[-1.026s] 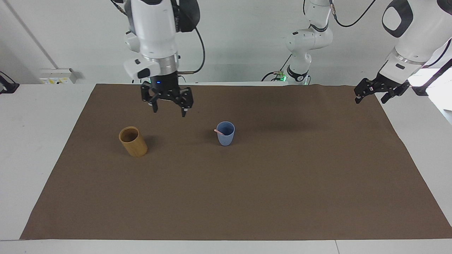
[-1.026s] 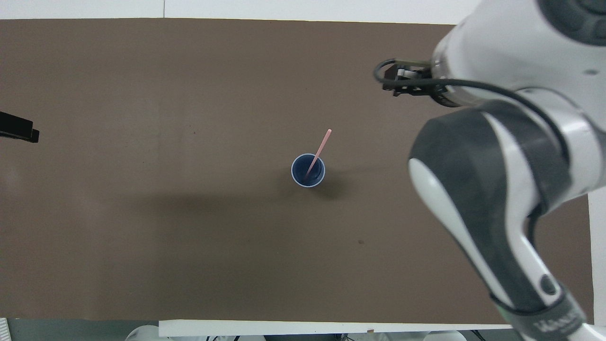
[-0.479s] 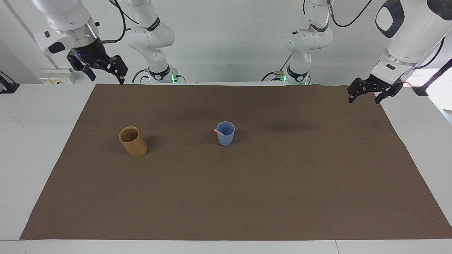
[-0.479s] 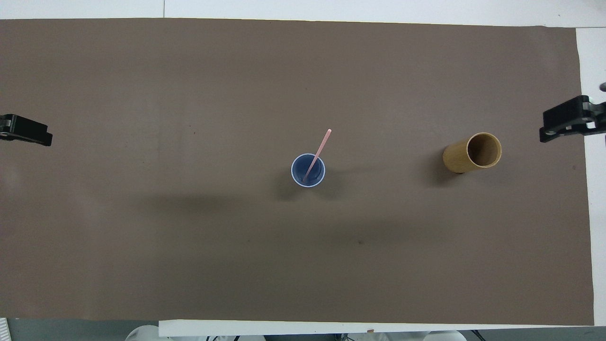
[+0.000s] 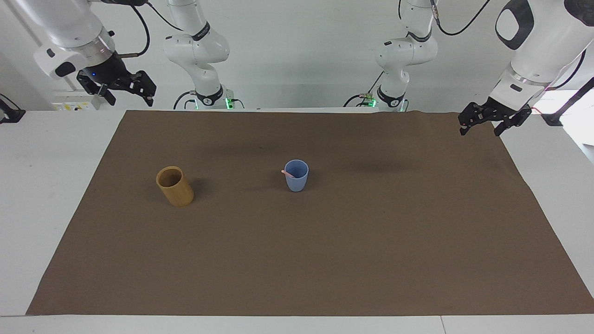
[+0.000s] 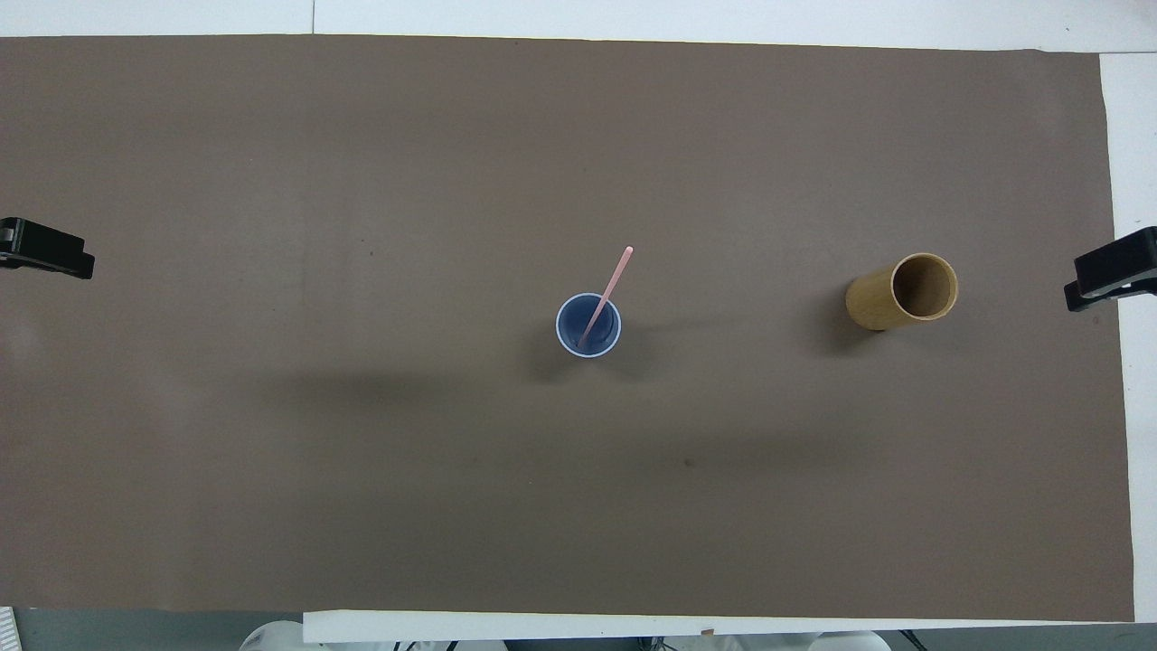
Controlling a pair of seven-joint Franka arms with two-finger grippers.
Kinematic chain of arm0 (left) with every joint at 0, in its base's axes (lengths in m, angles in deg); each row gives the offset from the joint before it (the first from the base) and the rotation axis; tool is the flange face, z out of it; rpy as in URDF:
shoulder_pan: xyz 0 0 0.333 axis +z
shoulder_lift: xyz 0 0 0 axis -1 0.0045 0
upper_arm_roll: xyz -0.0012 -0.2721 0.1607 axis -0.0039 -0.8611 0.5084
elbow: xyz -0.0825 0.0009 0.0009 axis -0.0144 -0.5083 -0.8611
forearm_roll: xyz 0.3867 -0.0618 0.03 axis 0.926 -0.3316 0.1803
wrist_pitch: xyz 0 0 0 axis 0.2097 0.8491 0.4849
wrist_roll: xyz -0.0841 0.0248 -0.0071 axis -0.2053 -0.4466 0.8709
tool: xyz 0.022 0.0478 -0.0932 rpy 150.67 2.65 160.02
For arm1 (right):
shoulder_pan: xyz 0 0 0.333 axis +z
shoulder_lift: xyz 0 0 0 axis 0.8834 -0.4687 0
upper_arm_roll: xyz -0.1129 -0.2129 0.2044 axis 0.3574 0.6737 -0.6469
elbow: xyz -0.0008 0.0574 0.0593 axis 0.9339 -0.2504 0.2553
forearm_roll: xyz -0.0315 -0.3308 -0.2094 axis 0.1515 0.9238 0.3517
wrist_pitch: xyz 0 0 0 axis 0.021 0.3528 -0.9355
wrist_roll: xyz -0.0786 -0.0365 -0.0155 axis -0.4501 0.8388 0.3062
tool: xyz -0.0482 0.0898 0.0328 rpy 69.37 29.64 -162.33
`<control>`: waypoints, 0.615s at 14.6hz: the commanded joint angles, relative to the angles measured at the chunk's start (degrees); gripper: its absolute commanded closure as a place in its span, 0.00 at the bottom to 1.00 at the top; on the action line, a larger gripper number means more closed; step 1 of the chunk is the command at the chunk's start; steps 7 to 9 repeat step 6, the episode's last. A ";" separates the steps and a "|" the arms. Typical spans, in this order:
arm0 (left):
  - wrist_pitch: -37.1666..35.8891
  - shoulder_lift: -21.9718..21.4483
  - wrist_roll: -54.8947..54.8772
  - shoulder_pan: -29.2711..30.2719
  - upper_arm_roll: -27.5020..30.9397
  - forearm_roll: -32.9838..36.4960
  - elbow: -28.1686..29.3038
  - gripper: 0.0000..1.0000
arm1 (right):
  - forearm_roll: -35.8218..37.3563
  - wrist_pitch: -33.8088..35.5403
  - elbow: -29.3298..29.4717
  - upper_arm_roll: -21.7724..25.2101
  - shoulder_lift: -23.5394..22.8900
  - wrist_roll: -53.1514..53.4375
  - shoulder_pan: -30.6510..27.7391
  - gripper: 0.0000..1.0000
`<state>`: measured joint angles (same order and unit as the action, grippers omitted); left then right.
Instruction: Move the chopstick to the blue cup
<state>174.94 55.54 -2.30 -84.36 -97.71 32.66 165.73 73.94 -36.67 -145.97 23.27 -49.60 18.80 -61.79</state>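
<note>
The blue cup [image 5: 297, 183] stands upright in the middle of the brown mat; it also shows in the overhead view [image 6: 606, 334]. One pale-pink chopstick [image 6: 612, 284] stands in it and leans on the rim toward the right arm's end of the table; only its tip [image 5: 286, 173] shows in the facing view. My right gripper [image 5: 130, 98] is open and empty, raised over the table edge at its own end; its tip shows in the overhead view [image 6: 1108, 278]. My left gripper [image 5: 480, 131] is open and empty, waiting over the mat's corner at its end, and shows in the overhead view [image 6: 47, 259].
A taller tan-yellow cup [image 5: 177, 192] stands on the mat [image 5: 325, 260] beside the blue cup, toward the right arm's end; it looks empty in the overhead view [image 6: 863, 304]. White table shows around the mat.
My right arm has drawn back from over the mat near the tan cup to its own end of the table. The left gripper has shifted slightly. The cups and the chopstick have not moved.
</note>
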 commanded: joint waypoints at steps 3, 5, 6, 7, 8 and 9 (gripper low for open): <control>-0.14 -1.46 0.01 -0.11 0.22 0.48 1.30 0.01 | 0.34 -1.07 -1.99 -0.81 1.67 -1.34 -0.70 0.00; -0.14 -1.46 0.01 -0.11 0.22 0.48 1.30 0.01 | 0.35 -0.89 -2.08 -0.81 1.67 -1.51 -0.97 0.00; -0.05 -1.46 0.01 -0.11 0.22 0.48 1.30 0.01 | 0.35 -0.98 -2.08 -0.81 1.67 -1.60 -1.05 0.00; -0.05 -1.46 0.01 -0.11 0.22 0.48 1.30 0.01 | 0.35 -0.98 -2.08 -0.81 1.67 -1.60 -1.05 0.00; -0.05 -1.46 0.01 -0.11 0.22 0.48 1.30 0.01 | 0.35 -0.98 -2.08 -0.81 1.67 -1.60 -1.05 0.00; -0.05 -1.46 0.01 -0.11 0.22 0.48 1.30 0.01 | 0.35 -0.98 -2.08 -0.81 1.67 -1.60 -1.05 0.00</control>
